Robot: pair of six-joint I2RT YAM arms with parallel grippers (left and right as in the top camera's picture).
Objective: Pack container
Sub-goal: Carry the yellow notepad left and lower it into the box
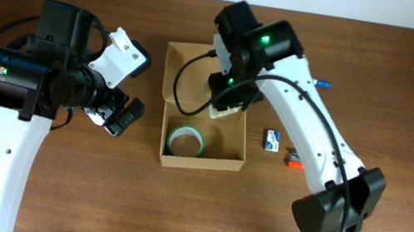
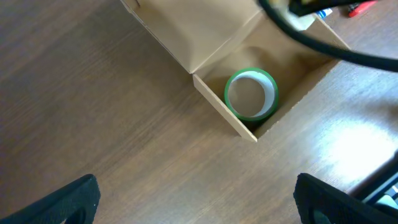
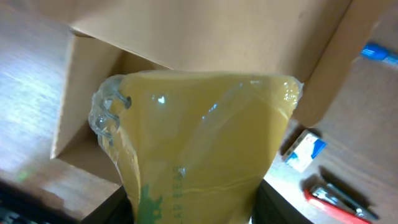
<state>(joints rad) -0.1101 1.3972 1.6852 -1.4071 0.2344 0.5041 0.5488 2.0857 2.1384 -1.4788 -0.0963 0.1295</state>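
Packing partly done: a green tape roll [image 1: 186, 139] lies at the near end of the open container [image 1: 201, 163], mid-table, while the left gripper [image 1: 112, 117] hovers beside it, fingers spread and empty. Just beyond the roll, the right gripper [image 1: 226, 102], clamped on a yellow plastic-wrapped pack [image 3: 199, 143], holds it at the container's opening, not yet released. A small blue-and-white box [image 1: 272, 140] and a red item [image 1: 293, 158] wait on the table to the right, a blue pen [image 1: 324, 83] farther back; the flap lid [image 1: 187, 60] stands open
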